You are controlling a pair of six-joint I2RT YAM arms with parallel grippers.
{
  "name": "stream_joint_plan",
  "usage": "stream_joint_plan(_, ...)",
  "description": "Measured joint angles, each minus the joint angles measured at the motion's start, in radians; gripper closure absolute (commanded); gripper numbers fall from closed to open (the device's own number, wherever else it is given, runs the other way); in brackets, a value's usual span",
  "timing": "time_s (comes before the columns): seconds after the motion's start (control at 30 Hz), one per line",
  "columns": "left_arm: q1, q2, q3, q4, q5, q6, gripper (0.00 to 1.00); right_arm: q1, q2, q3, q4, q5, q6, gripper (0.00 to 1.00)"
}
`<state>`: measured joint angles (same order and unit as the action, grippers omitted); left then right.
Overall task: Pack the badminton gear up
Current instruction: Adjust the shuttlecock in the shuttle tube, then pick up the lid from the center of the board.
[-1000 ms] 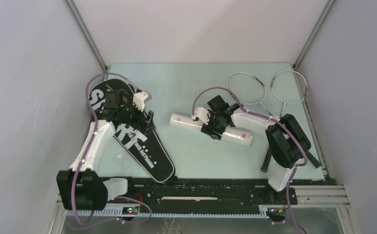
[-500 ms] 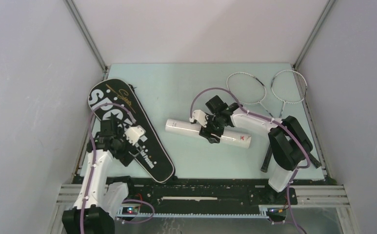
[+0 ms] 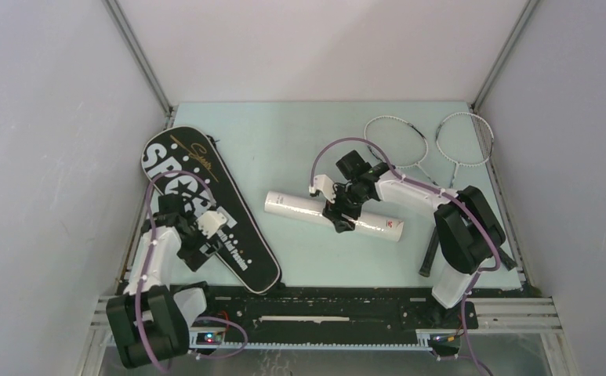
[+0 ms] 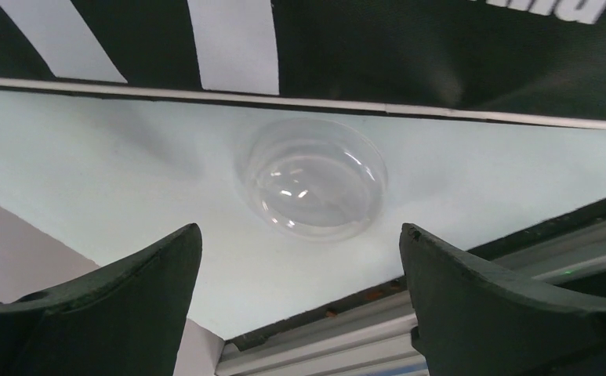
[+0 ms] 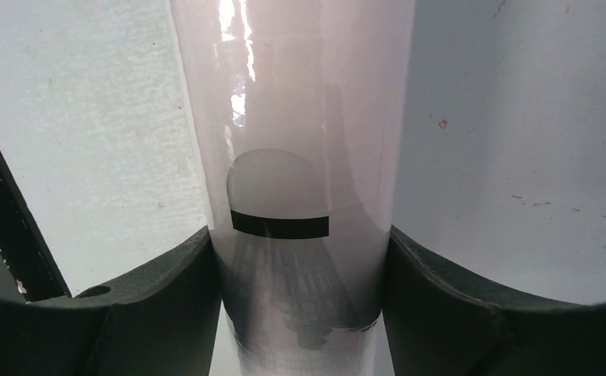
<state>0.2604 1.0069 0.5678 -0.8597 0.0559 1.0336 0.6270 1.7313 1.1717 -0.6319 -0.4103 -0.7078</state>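
Seen from above, a long white tube (image 3: 295, 207) lies on the pale green table (image 3: 284, 133). Its long axis runs across the table, the right end slanting a little nearer. The right gripper (image 3: 345, 207) pinches the tube crosswise at its middle.

The left gripper (image 3: 200, 244) hovers low with its fingers spread wide and holds nothing. It is at the near edge of a black racquet-shaped bag lettered "SPORT" (image 3: 175, 157). Two thin silver-white racquets (image 3: 397, 141) lie at the far right, well apart from both grippers.

The left wrist view shows what the overhead view hides. A clear domed plastic cap (image 4: 311, 178) sits on the table just beside the bag's white-piped edge (image 4: 440, 47), centred ahead of the open left fingers (image 4: 166, 258). The left arm is much the nearer to it.

The right wrist view shows a shuttlecock (image 5: 280, 196) with a black band printed on the tube (image 5: 284, 78). The cap probably belongs on the tube, but which end is open cannot be told.
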Motion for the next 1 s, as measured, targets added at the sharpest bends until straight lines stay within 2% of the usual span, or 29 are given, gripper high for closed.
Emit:
stream_joint_plan(0.27,0.013,0.154,-0.002,0.119,0.005,0.03,0.0,0.0,0.0,0.0,0.0,-0.007,-0.001,0.77)
stream_joint_plan(0.6,0.014,0.167,0.0,0.163,0.029,0.042,0.29,-0.014,0.0,0.0,0.0,-0.006,0.0,0.78)
stream_joint_plan(1.0,0.015,0.064,-0.01,0.156,0.04,0.041,0.35,-0.016,0.0,0.0,0.0,0.005,0.0,0.78)
